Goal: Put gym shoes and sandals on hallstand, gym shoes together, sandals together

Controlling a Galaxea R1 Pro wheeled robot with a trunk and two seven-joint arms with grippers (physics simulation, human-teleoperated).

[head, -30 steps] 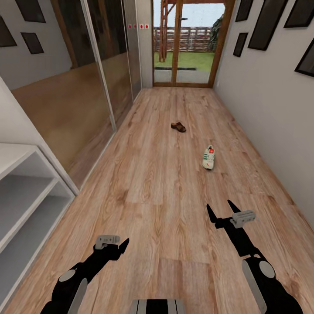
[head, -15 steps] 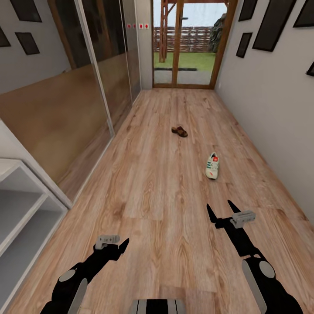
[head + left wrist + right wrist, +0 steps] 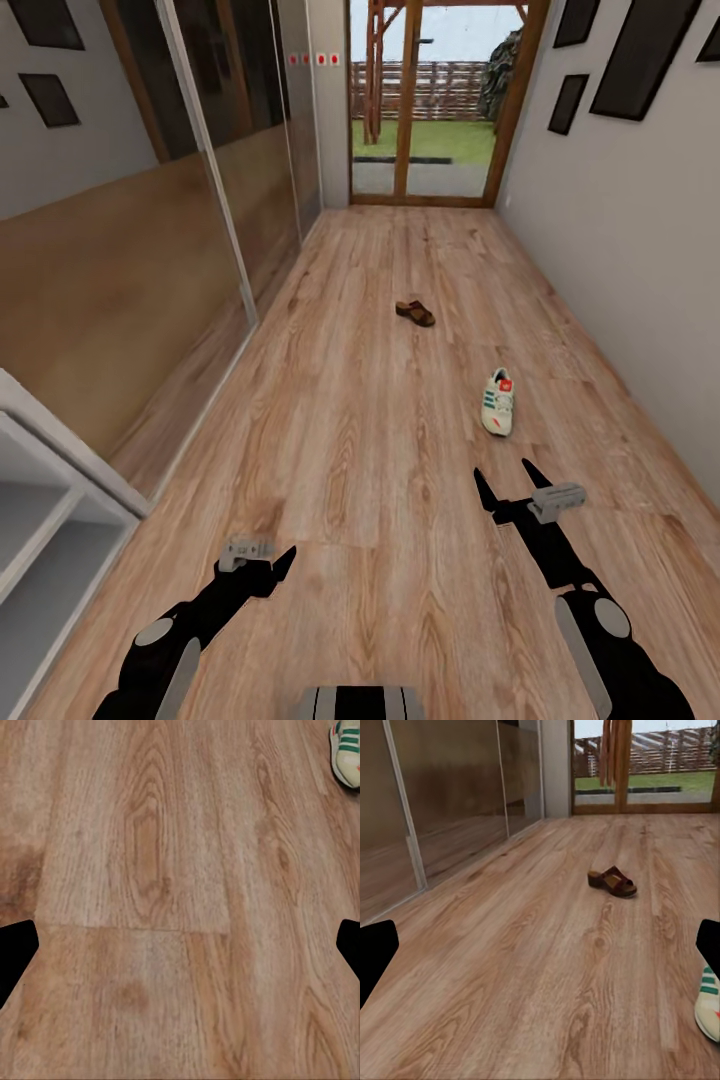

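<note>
One white gym shoe (image 3: 498,402) with green stripes lies on the corridor floor (image 3: 350,430) ahead and right, just beyond my right gripper (image 3: 505,476). A single dark brown sandal (image 3: 415,312) rests farther down the corridor, near the middle. Both grippers hang open and empty above the planks, the left gripper (image 3: 268,562) low at the near left. The left wrist view catches the gym shoe (image 3: 346,750) at a corner of the picture. In the right wrist view the sandal (image 3: 613,881) lies ahead and the gym shoe (image 3: 707,1001) sits beside one finger (image 3: 709,945). The hallstand's (image 3: 60,460) pale shelves show at the near left edge.
Mirrored sliding doors (image 3: 200,200) line the left side. A plain wall (image 3: 620,260) with dark picture frames runs along the right. A wood-framed glass door (image 3: 430,100) closes the far end. Open floor stretches between me and the footwear.
The view has advanced down the corridor: the gym shoe and sandal sit lower and nearer, and the hallstand has slid toward the left edge. Both arms hold the same pose.
</note>
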